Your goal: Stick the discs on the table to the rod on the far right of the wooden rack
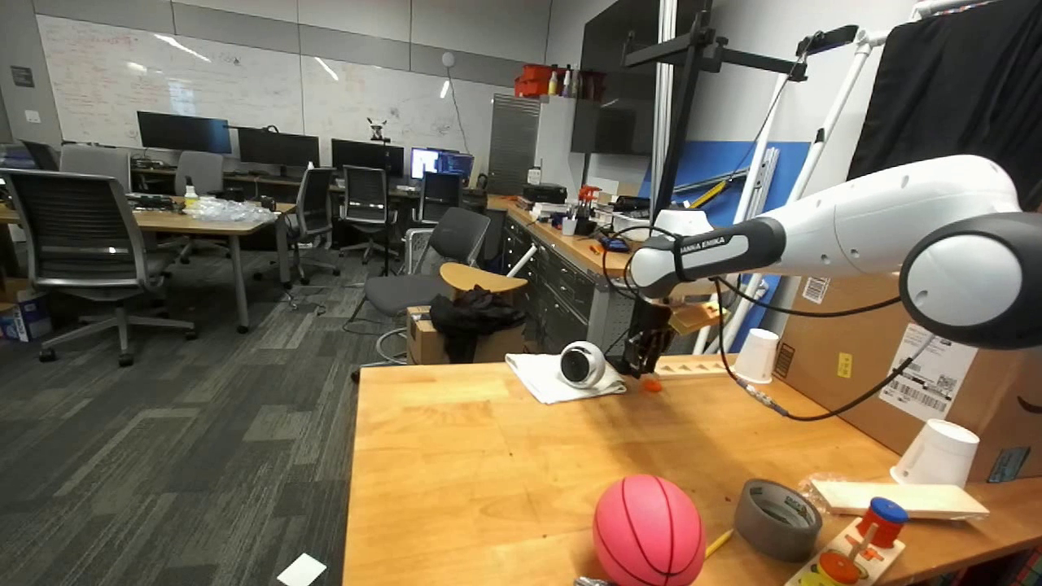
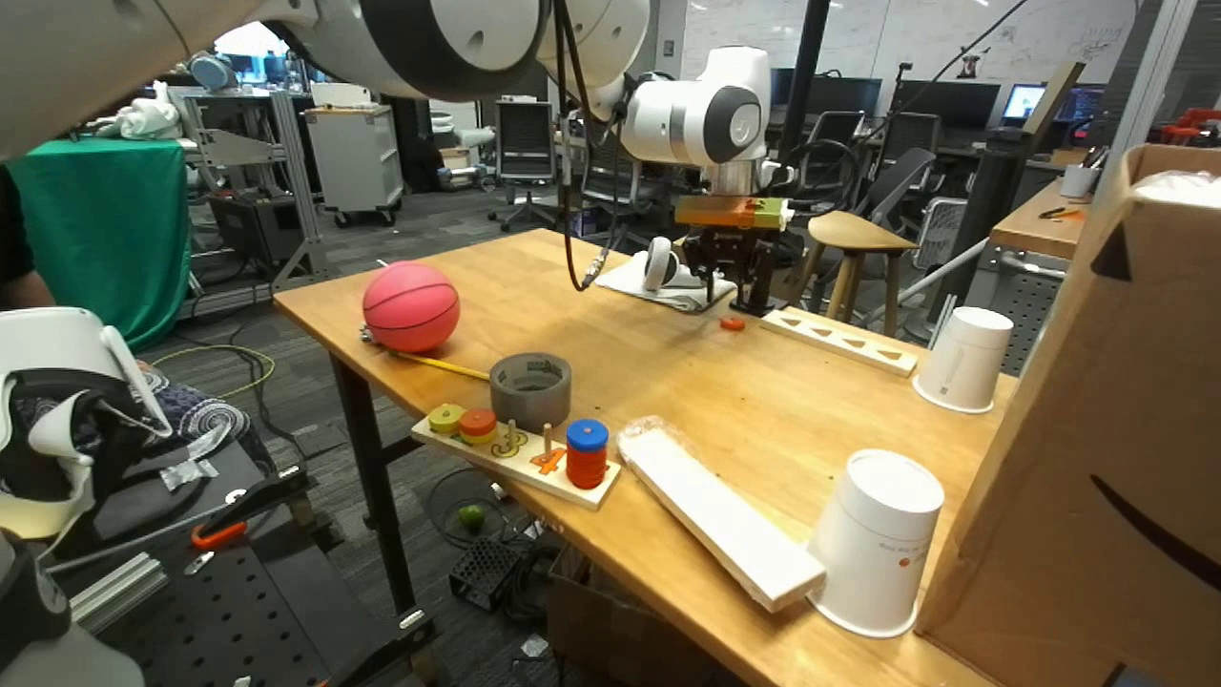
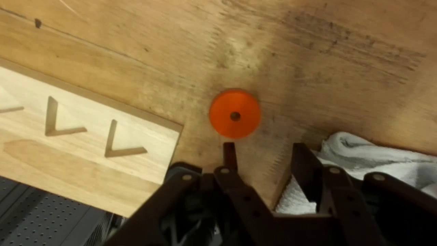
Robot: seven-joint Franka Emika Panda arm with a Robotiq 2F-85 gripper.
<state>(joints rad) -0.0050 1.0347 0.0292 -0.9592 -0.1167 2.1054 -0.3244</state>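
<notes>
A flat orange disc (image 3: pixel 222 116) with a centre hole lies on the table (image 2: pixel 725 401); it also shows in both exterior views (image 1: pixel 652 386) (image 2: pixel 733 324). My gripper (image 3: pixel 265 148) is open and empty above the table. In the wrist view the disc lies just beyond the left fingertip, apart from it. The gripper also shows in both exterior views (image 1: pixel 639 362) (image 2: pixel 734 291). The wooden rack (image 2: pixel 510 465) stands at the table's edge with yellow and red discs on its left pegs, two bare pegs, and a red stack topped by a blue disc (image 2: pixel 587 435) at the right end.
A wooden strip with triangular cutouts (image 2: pixel 839 342) lies beside the disc. A white cloth (image 1: pixel 541 378) bears a white round object (image 1: pixel 582 364). Grey tape (image 1: pixel 773 521), a pink ball (image 1: pixel 649 529), a wrapped board (image 2: pixel 715 515), white cups (image 2: pixel 878 544) and a cardboard box (image 2: pixel 1068 477) stand around.
</notes>
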